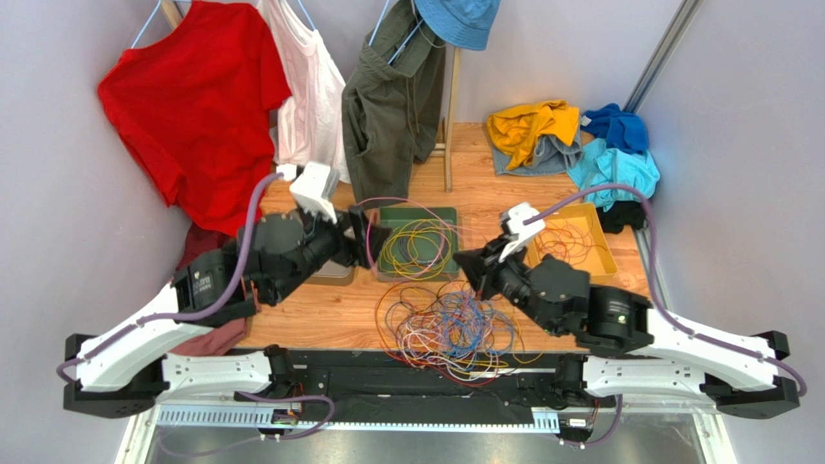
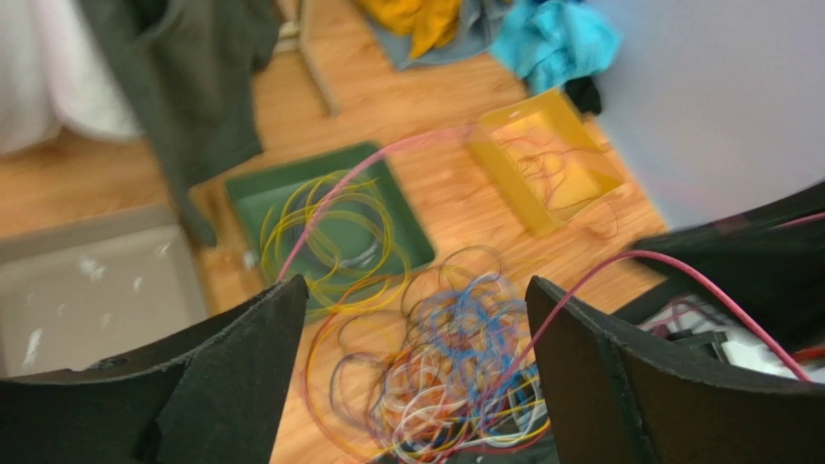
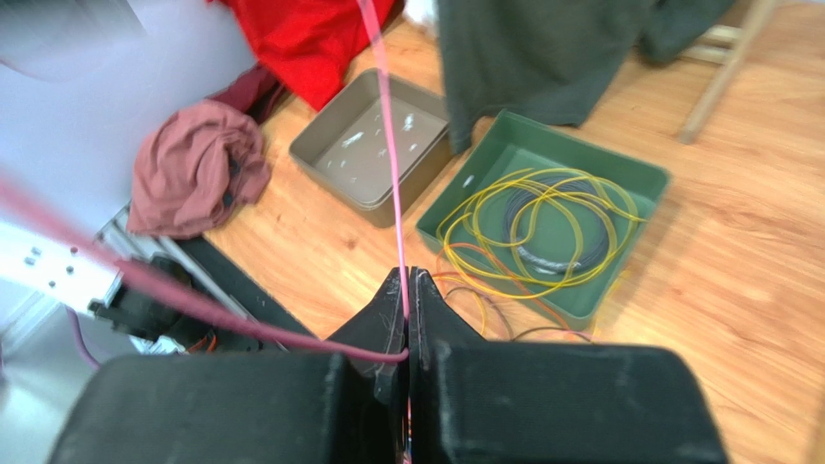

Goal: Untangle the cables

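Observation:
A tangle of cables (image 1: pixel 450 329) in blue, orange, white, yellow and red lies on the wooden table near the front edge; it also shows blurred in the left wrist view (image 2: pixel 455 367). Yellow cables (image 1: pixel 418 246) lie coiled in a green tray (image 1: pixel 387 213). My right gripper (image 3: pixel 407 280) is shut on a pink cable (image 3: pixel 392 174), which runs in a loose curve away from the jaws. My left gripper (image 2: pixel 416 282) is open high over the left edge of the green tray, and pink strands (image 2: pixel 339 188) pass beside its fingertips without being gripped.
A yellow tray (image 1: pixel 605 246) with a few reddish cables sits at the right. A grey tray (image 3: pixel 363 155) stands left of the green tray (image 3: pixel 586 143). A maroon cloth (image 3: pixel 194 169) lies at the left. Hanging clothes (image 1: pixel 194 106) and a clothes pile (image 1: pixel 581 145) are at the back.

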Available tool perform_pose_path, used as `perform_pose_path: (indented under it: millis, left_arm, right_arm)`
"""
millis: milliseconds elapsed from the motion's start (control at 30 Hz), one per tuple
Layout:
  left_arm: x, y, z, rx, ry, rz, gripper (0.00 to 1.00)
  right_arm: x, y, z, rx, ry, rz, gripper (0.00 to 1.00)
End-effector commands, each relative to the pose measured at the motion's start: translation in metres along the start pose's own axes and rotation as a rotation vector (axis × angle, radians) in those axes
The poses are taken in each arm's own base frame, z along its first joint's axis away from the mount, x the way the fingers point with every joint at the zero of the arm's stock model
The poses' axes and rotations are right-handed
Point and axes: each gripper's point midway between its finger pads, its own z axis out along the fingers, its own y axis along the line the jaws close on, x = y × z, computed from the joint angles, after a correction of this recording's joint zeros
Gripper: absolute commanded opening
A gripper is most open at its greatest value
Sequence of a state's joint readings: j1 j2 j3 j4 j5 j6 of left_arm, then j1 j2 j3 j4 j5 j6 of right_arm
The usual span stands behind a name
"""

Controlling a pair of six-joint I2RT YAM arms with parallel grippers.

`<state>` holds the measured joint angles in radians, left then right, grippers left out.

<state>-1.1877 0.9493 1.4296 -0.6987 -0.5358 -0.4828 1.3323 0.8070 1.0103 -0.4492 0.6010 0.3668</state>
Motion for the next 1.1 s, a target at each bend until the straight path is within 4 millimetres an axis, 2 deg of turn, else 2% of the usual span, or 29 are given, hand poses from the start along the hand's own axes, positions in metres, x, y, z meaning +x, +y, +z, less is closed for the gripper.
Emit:
perform_pose_path:
  millis: [0,67,100,167,200,233,267,300,333,367,400,433,500,533,600,700,733,767,800,900,933,1000,1033,1067]
  left_arm:
    - [0.036,0.053,-0.007,-0.190,-0.048,-0.154,0.97]
    - [0.050,0.066,-0.013,-0.220,-0.042,-0.182,0.97]
    - [0.070,0.073,-0.011,-0.249,-0.015,-0.204,0.97]
    - [0.090,0.083,-0.015,-0.273,0.016,-0.213,0.97]
    - [0.112,0.091,-0.013,-0.303,0.057,-0.223,0.98]
    - [0.121,0.094,-0.014,-0.311,0.073,-0.228,0.98]
    - [0.129,0.096,-0.015,-0.313,0.083,-0.234,0.98]
    - [0.148,0.100,-0.013,-0.326,0.120,-0.233,0.98]
    - [0.157,0.103,-0.012,-0.332,0.134,-0.236,0.98]
    - [0.165,0.104,-0.012,-0.334,0.147,-0.236,0.98]
    - [0.182,0.108,-0.010,-0.345,0.177,-0.232,0.98]
    - [0.189,0.110,-0.009,-0.352,0.190,-0.234,0.99]
    - [0.212,0.111,-0.006,-0.354,0.233,-0.240,0.99]
    - [0.217,0.110,-0.005,-0.345,0.243,-0.244,0.99]
    - [0.236,0.106,-0.001,-0.318,0.281,-0.265,0.99]
    - [0.256,0.096,0.005,-0.266,0.321,-0.291,0.99]
    - [0.260,0.094,0.006,-0.254,0.329,-0.295,0.99]
    - [0.268,0.095,0.006,-0.251,0.344,-0.294,0.99]
    - [0.269,0.090,0.008,-0.227,0.349,-0.307,0.98]
    - [0.277,0.089,0.007,-0.212,0.365,-0.316,0.98]
    - [0.278,0.088,0.006,-0.202,0.363,-0.322,0.98]
    - [0.282,0.088,0.007,-0.187,0.362,-0.332,0.98]
    - [0.279,0.086,0.007,-0.173,0.348,-0.340,0.97]
    - [0.280,0.085,0.009,-0.161,0.338,-0.343,0.97]
  right_arm:
    - [-0.026,-0.038,-0.026,0.190,0.016,-0.026,0.00]
    - [-0.030,-0.048,-0.032,0.241,0.023,-0.046,0.00]
    - [-0.039,-0.054,-0.035,0.276,-0.002,-0.045,0.00]
    - [-0.051,-0.062,-0.040,0.311,-0.022,-0.062,0.00]
    - [-0.057,-0.067,-0.043,0.339,-0.036,-0.073,0.00]
    - [-0.072,-0.071,-0.047,0.359,-0.065,-0.061,0.00]
    - [-0.077,-0.076,-0.050,0.384,-0.068,-0.076,0.00]
    - [-0.085,-0.081,-0.051,0.416,-0.077,-0.104,0.00]
    - [-0.096,-0.087,-0.055,0.443,-0.096,-0.102,0.00]
    - [-0.102,-0.092,-0.056,0.467,-0.099,-0.110,0.00]
    - [-0.103,-0.093,-0.053,0.473,-0.083,-0.131,0.00]
    - [-0.113,-0.105,-0.055,0.518,-0.095,-0.116,0.00]
    - [-0.112,-0.111,-0.048,0.524,-0.057,-0.122,0.00]
    - [-0.116,-0.128,-0.049,0.584,-0.059,-0.106,0.00]
    - [-0.113,-0.136,-0.040,0.587,-0.020,-0.099,0.00]
    - [-0.110,-0.177,-0.032,0.703,0.017,-0.055,0.00]
    - [-0.112,-0.185,-0.029,0.722,0.013,-0.045,0.00]
    - [-0.105,-0.194,-0.021,0.739,0.037,-0.036,0.00]
    - [-0.104,-0.209,-0.020,0.771,0.042,-0.009,0.00]
    - [-0.099,-0.238,-0.011,0.842,0.043,0.060,0.00]
    - [-0.103,-0.244,-0.007,0.851,0.017,0.074,0.00]
    - [-0.099,-0.261,-0.003,0.892,0.003,0.115,0.00]
    - [-0.105,-0.266,0.000,0.895,-0.037,0.127,0.00]
    - [-0.101,-0.273,0.004,0.914,-0.040,0.139,0.00]
